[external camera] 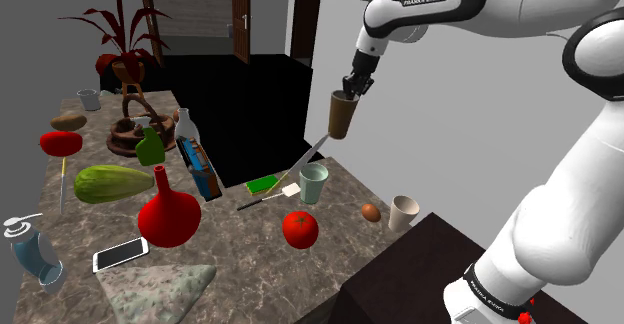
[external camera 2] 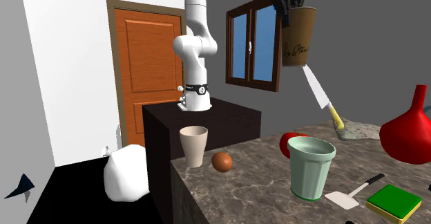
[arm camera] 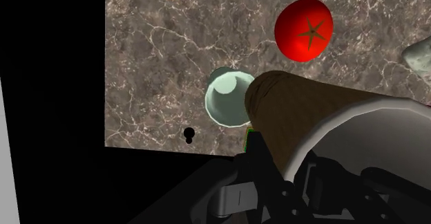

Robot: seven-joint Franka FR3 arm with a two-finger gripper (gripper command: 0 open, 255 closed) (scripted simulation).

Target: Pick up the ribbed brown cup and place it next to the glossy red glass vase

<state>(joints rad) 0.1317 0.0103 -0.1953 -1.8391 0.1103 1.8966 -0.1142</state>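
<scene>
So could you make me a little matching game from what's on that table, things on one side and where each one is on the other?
Things:
1 brown cup
2 vase
3 green cup
4 egg

Places:
A on the table beside the beige cup
B up in the air, in the gripper
C on the table next to the phone
D on the table by the spatula

Pairs: 1-B, 2-C, 3-D, 4-A.

Shoulder camera looking down at bench (external camera: pixel 235 247) from behind claw (external camera: pixel 352 90); second sitting low, near, opposite; wrist aiming downward. All sharing green cup (external camera: pixel 314 183) below claw.
</scene>
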